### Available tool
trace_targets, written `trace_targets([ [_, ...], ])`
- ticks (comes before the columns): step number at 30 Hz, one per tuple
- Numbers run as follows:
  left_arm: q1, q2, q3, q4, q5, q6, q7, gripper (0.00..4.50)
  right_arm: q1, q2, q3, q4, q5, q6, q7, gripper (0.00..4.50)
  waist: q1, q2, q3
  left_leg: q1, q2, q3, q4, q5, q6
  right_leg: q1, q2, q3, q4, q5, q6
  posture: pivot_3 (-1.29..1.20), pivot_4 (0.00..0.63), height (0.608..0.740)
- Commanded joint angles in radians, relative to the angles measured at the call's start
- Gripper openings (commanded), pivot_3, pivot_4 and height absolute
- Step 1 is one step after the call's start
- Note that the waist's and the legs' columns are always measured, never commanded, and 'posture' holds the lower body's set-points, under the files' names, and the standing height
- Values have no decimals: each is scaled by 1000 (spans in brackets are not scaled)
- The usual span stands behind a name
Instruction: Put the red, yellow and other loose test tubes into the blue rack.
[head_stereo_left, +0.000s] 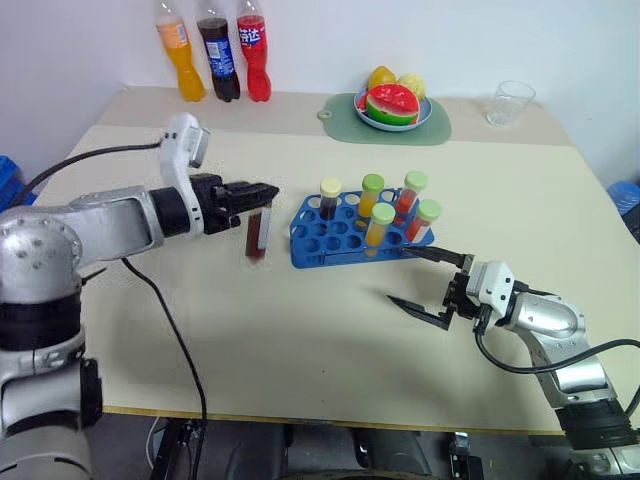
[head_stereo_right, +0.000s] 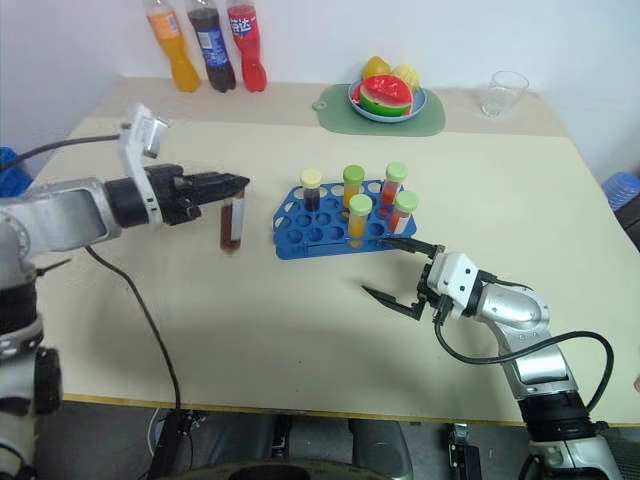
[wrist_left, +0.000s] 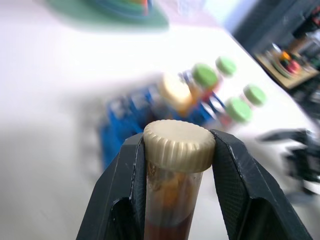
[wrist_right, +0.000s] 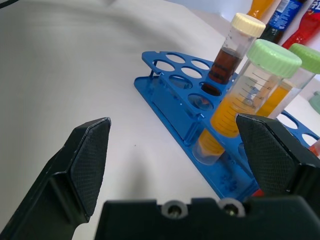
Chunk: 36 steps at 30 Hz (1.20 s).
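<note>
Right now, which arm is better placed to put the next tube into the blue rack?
Left: its end effector already grips the brown tube beside the blue rack. The right end effector is open.

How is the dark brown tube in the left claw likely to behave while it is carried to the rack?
The dark brown tube is probably light and stiff. The left claw pinches it by its ribbed cream cap, so it may swing. Held by its smooth clear wall, it could slip. Laid flat, it would likely roll.

Even, bright room light over my table (head_stereo_left: 300, 340), shadows soft and short. From my left wrist, the cream cap (wrist_left: 179, 145) is sharp; the blue rack (wrist_left: 125, 120) behind smears with blur.
</note>
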<state>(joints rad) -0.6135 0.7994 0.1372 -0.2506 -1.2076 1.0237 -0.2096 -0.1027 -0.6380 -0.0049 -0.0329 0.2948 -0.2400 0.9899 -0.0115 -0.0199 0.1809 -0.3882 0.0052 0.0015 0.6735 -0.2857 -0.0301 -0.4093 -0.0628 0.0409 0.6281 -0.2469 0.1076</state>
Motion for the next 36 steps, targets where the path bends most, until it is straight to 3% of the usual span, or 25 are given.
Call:
trace_targets([
  [1, 88, -20, -94, -21, 373, -438, -279, 1286, -5, 3, -13, -3, -1, -3, -7, 4433, 0, 0, 0, 0, 0, 0, -1, 0, 0, 0, 0, 0, -1, 0, -1, 0, 150, 740],
  [4, 121, -100, -152, 102, 574, -718, -405, 1286, 12, 5, -20, -16, -5, 3, -25, 4433, 6, -1, 0, -1, 0, 0, -4, -3, 6, 0, 0, 0, -5, 0, -1, 0, 150, 740],
  [8, 114, -200, -190, 296, 663, -1002, -678, 1286, 67, 9, -34, -42, -15, -1, -61, 4433, 8, -1, 0, -1, 1, 1, -6, -4, 9, 0, 0, 0, -9, 0, -1, 0, 150, 740],
  [14, -3, -302, -142, 460, 537, -881, -905, 1286, 170, 8, -64, -115, -24, 3, -130, 4433, 6, -1, 1, -3, 1, 2, -5, -6, 12, -1, 0, 0, -9, 3, 3, 0, 150, 740],
  [24, -221, -400, -157, 742, 606, -857, -1101, 1286, 306, 33, -98, -216, -55, 19, -230, 4433, -1, -1, 0, -2, 1, 1, -5, -6, 13, 0, 1, 0, -8, 3, 5, 0, 150, 740],
  [36, -299, -482, -140, 857, 656, -837, -1166, 1286, 356, 65, -78, -331, -94, 81, -302, 4433, 0, -1, 0, -2, 2, -1, -5, -7, 13, 0, 2, 0, -8, 3, 5, 0, 150, 740],
])
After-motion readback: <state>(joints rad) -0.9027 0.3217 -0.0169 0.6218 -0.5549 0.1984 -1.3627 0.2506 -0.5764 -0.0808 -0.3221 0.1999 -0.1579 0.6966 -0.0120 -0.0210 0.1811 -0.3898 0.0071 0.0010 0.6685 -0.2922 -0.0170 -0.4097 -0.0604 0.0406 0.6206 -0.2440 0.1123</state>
